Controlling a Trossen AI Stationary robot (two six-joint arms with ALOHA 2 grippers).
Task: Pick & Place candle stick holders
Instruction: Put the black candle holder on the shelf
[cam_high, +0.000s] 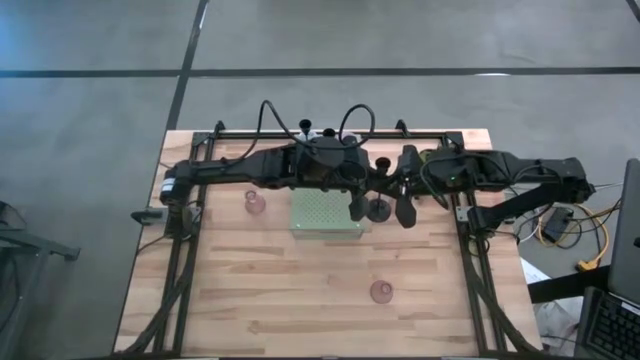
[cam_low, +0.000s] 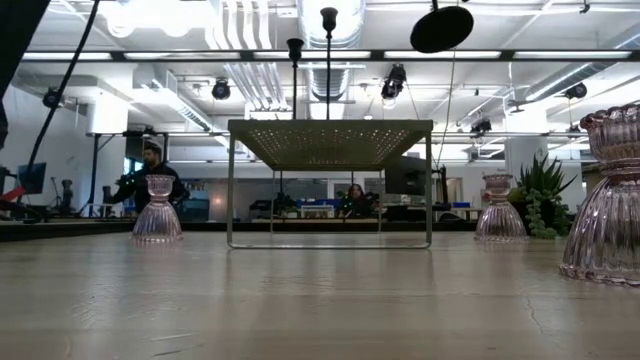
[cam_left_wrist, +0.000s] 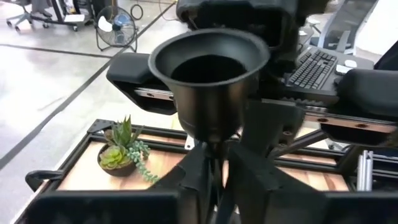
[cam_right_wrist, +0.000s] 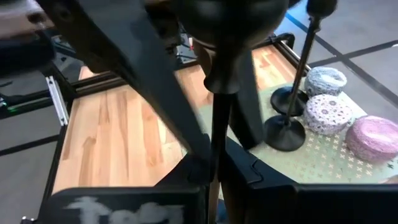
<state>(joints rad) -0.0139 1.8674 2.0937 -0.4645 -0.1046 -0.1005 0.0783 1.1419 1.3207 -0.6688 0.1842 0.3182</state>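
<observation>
A black thin-stemmed candle stick holder (cam_left_wrist: 208, 81) is held in the air over the right end of the pale green mat (cam_high: 322, 212), and only my right gripper is shut on it. My left gripper (cam_left_wrist: 214, 180) reaches it from the table's left, my right gripper (cam_right_wrist: 214, 171) from the right. Two more black holders (cam_right_wrist: 285, 118) and three pastel round ones (cam_right_wrist: 333, 112) stand on the mat. Pink glass holders (cam_high: 254, 203) (cam_high: 381, 291) stand on the table by their wide feet. My left gripper has begun to open its two fingers around the holder's thin stem (cam_left_wrist: 215, 163), just under the cup. The fingers come about level from the table's left and lie across the stem. The holder stands upright, cup up, clear of the mat. My right gripper pinches the same stem (cam_right_wrist: 217, 140) between its two fingers, below the small knob. The fingers come from the table's right, slanting a little down, and lie across the stem. The holder stands upright in the hold, clear of the mat.
A small green potted plant (cam_left_wrist: 121, 152) sits near the table's far right corner. The mat is a raised platform on thin legs (cam_low: 330, 185). In the low view a pink glass holder (cam_low: 605, 200) stands close by. Bare wood lies along the near side of the table (cam_high: 300, 310).
</observation>
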